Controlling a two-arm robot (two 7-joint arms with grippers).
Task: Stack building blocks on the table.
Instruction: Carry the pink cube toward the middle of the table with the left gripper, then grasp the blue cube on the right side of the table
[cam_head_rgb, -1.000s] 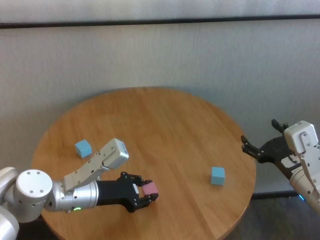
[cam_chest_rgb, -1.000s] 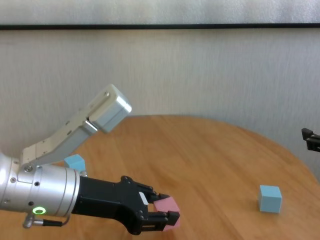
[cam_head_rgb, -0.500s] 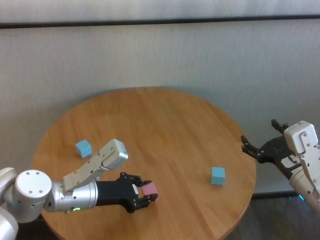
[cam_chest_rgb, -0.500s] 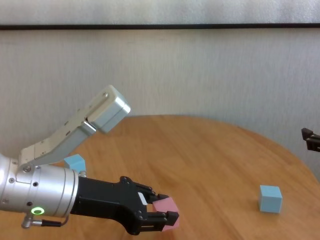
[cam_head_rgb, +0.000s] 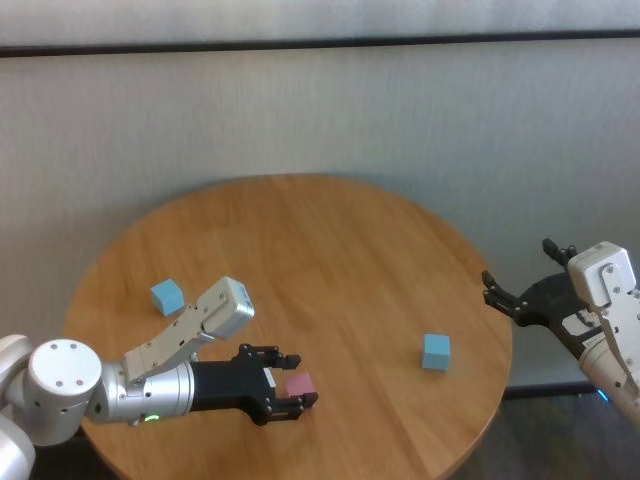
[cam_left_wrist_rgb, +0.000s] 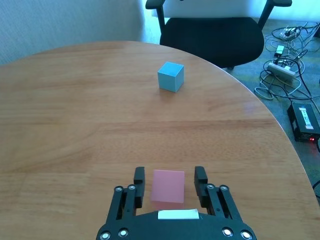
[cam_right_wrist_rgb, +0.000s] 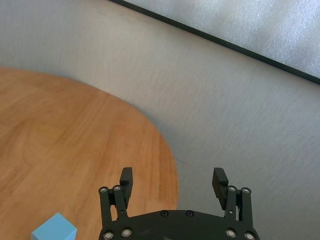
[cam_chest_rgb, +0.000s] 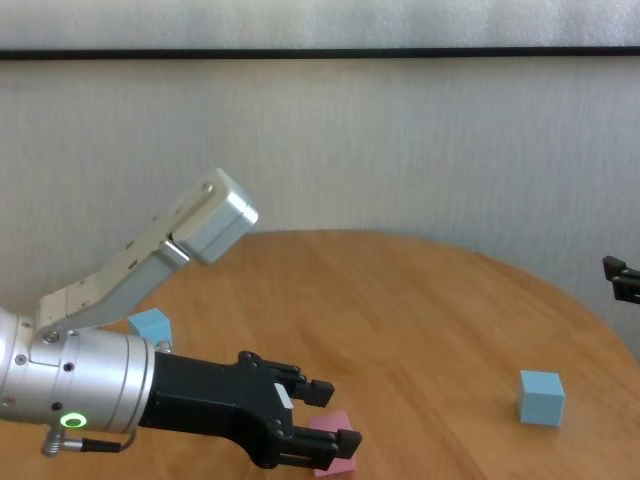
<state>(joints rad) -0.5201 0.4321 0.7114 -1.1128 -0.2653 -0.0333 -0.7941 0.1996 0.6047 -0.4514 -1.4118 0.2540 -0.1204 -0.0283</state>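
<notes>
Left wrist view shows the left gripper (cam_left_wrist_rgb: 169, 176) with its fingers spread a little wider than the pink block (cam_left_wrist_rgb: 168, 186), which sits on the table (cam_left_wrist_rgb: 75, 115) between them with a gap on each side — not gripped. From the head view that block lies at the near middle of the table; one light blue block (cam_head_rgb: 167, 296) is at the far left, the other light blue block (cam_head_rgb: 435, 351) near the right edge. The right gripper (cam_head_rgb: 520, 300) hangs off the table's right side, fingers wide, holding nothing.

The risk, as I judge it — any sideways or forward drift of the left arm could let a finger nudge the loose pink block askew. No containers are in view.
</notes>
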